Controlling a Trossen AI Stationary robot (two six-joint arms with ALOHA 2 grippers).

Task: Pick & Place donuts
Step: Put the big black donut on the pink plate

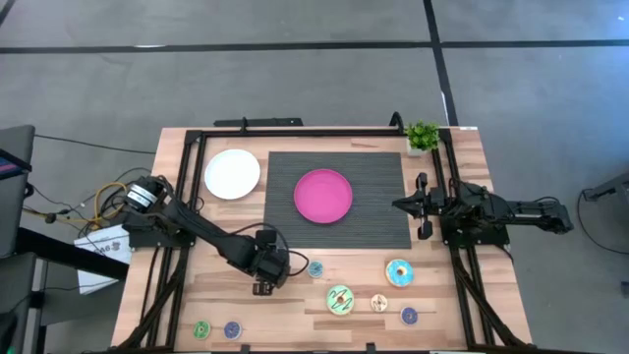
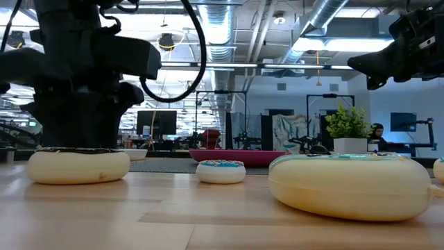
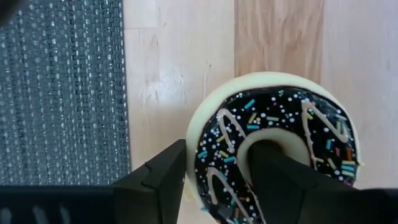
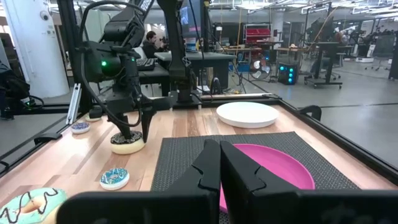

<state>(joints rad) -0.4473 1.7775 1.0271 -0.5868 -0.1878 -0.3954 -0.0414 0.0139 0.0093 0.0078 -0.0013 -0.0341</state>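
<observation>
Left hand [image 3: 214, 186] straddles the chocolate donut's [image 3: 280, 146] rim on the counter [image 3: 174, 68], fingers apart, one in its hole. Grey mat [image 3: 62, 93] just beside. Right hand [image 4: 219, 163] closed, empty, over the mat.

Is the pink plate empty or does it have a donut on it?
Empty. From above, the pink plate shows only bare pink surface; the donuts lie on the wood nearer the front edge.

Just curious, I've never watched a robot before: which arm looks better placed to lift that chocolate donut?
The left. Its gripper is down on the chocolate donut, one finger in the hole, one outside the rim. The right gripper sits far off, beside the mat.
</observation>
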